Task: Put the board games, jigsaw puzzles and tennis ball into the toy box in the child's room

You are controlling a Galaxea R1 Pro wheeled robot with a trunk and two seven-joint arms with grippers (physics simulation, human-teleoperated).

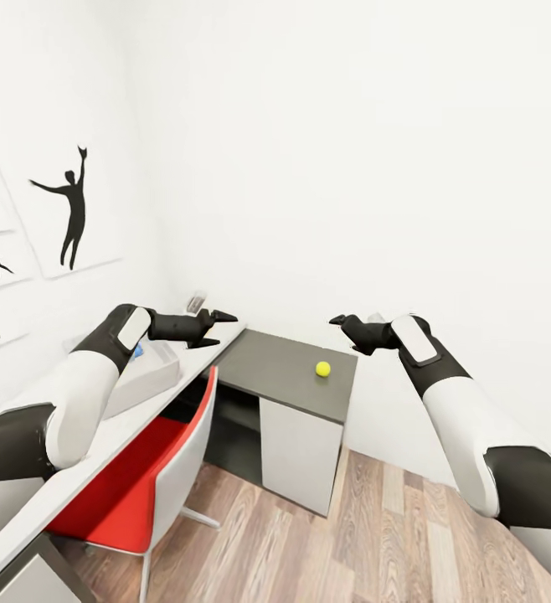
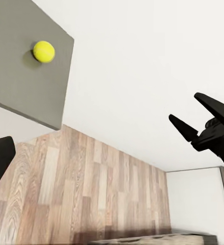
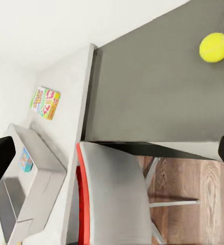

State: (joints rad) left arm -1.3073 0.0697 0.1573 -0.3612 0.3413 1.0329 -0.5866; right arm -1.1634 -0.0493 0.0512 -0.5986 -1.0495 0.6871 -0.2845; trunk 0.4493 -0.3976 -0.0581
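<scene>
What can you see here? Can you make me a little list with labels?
ball: yellow tennis ball alone on the grey desk section
box: grey toy box on the white desk top, a blue game inside
game: colourful board game flat on the white top beyond the box
chair: red chair tucked under
left gripper: open, empty
right gripper: open, empty

Yellow-green tennis ball alone on the table's dark grey end, between and below both grippers, grey toy box holding a blue board game, white-green board game lying flat beyond the box
</scene>
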